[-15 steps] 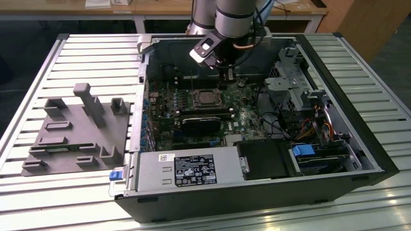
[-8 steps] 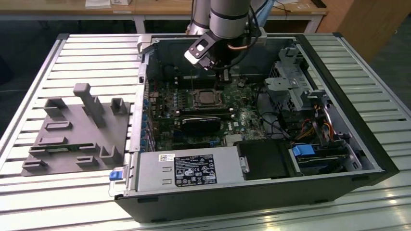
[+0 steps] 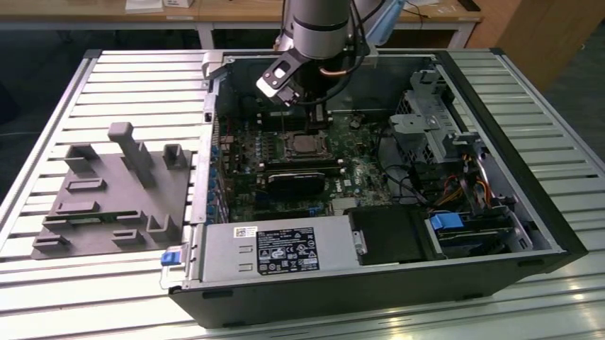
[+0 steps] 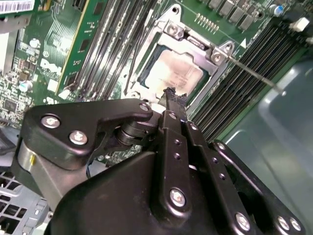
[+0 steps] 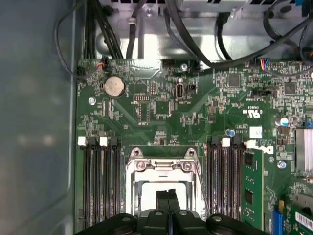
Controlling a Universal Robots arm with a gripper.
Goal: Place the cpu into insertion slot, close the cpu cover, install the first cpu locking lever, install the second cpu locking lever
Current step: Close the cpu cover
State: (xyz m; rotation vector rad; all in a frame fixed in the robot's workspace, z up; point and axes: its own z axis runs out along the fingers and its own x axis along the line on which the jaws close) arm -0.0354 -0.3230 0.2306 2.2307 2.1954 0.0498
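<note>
The cpu (image 4: 171,73) lies in the insertion slot (image 4: 215,57).

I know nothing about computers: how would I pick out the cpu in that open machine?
Inside the open computer case lies a green motherboard; by the gripper tip sits a square silvery cpu cover. The cpu is the flat, dull silver-grey chip showing through its window, unlike the long black slots on either side.
</note>
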